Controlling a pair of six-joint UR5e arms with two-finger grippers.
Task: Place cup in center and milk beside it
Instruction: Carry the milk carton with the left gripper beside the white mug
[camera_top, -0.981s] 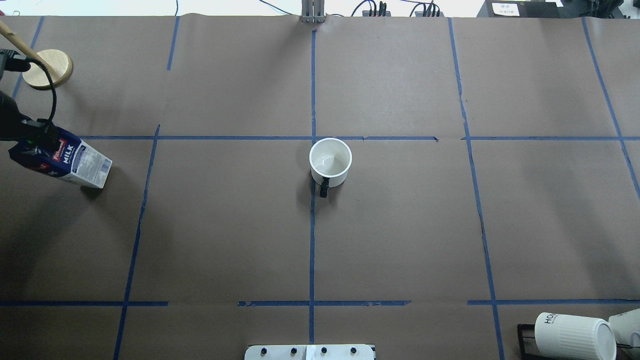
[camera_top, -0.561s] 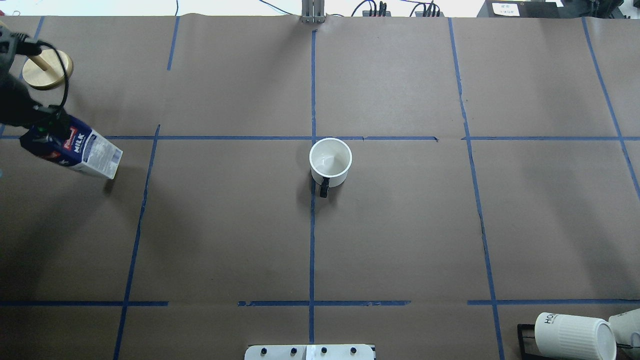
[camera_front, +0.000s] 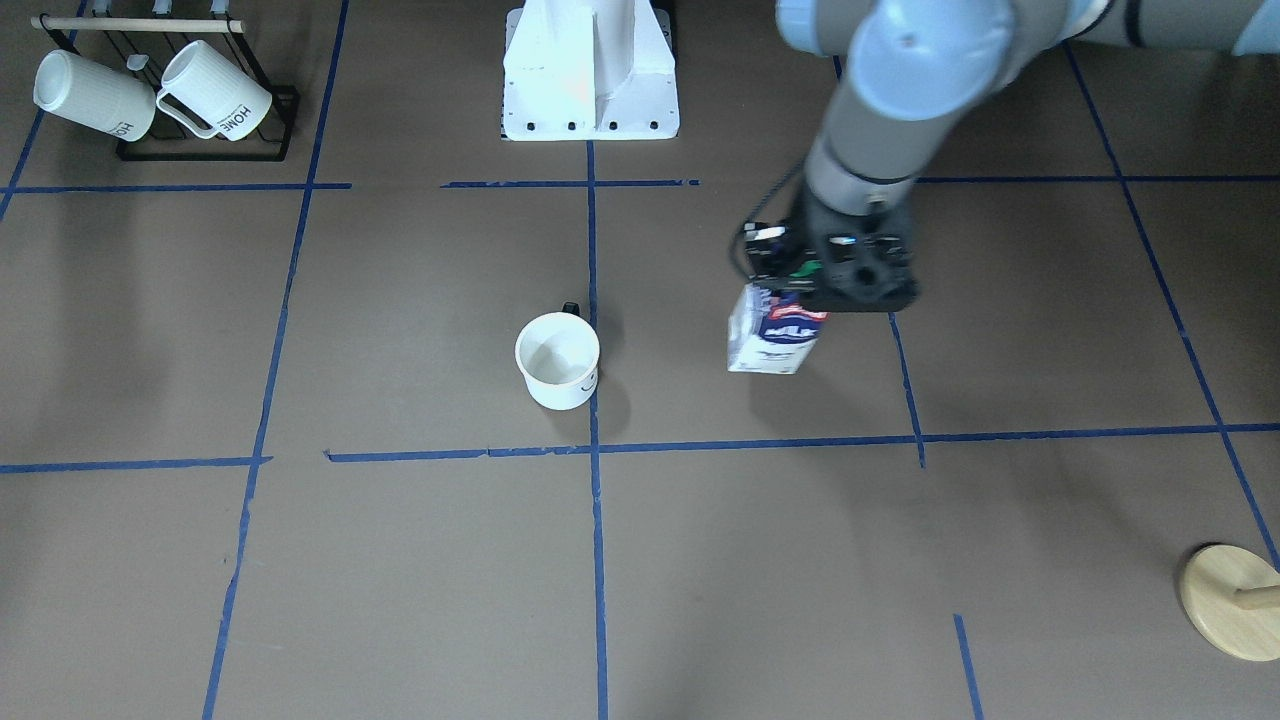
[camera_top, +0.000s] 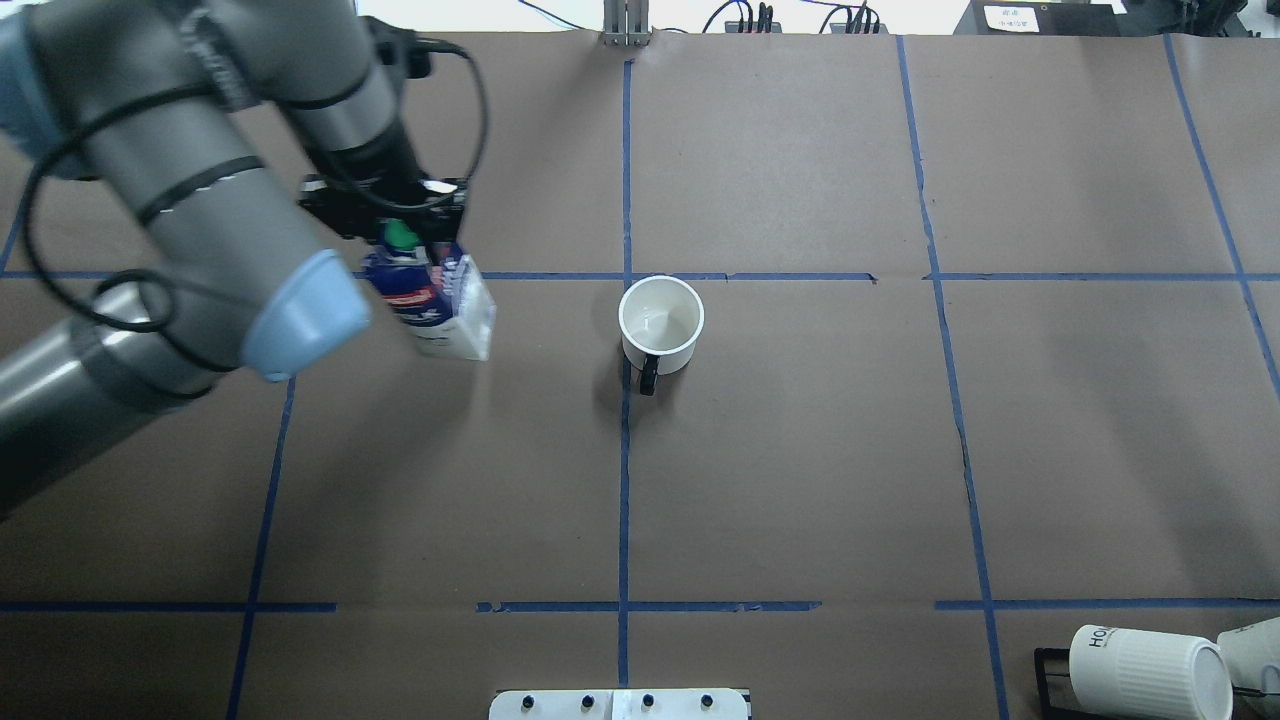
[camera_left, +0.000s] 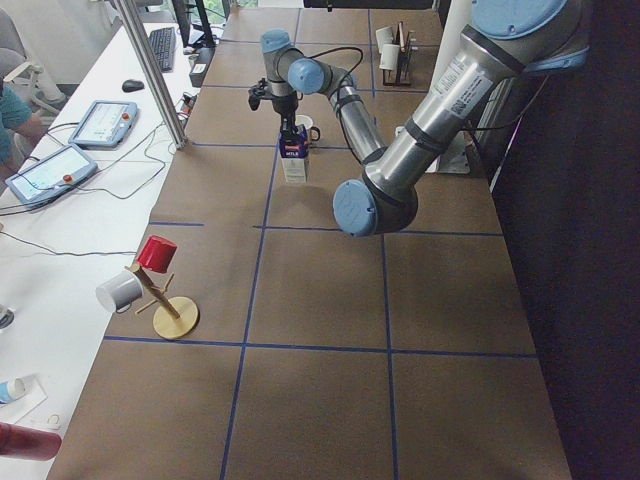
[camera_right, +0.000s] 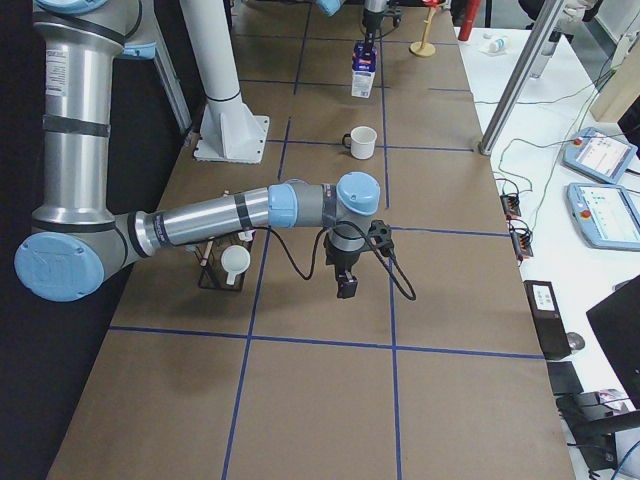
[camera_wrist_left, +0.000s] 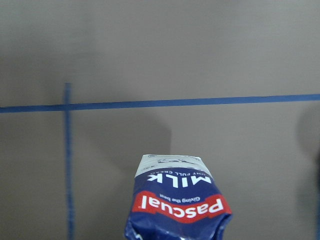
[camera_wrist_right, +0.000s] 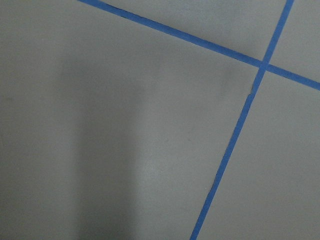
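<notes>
Overhead exterior: milk (camera_top: 440, 310) is clamped at its capped top by the left hand (camera_top: 402, 240) and hangs tilted below it. Upright cup (camera_top: 660, 322) is seen well apart from that hand, just beside the center (camera_top: 626, 276) tape crossing. Whether the right hand (camera_right: 346, 288) is apart or together cannot be told.

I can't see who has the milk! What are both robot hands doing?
Left gripper: shut on the milk.
Right gripper: cannot tell if open or shut, holding nothing.
</notes>
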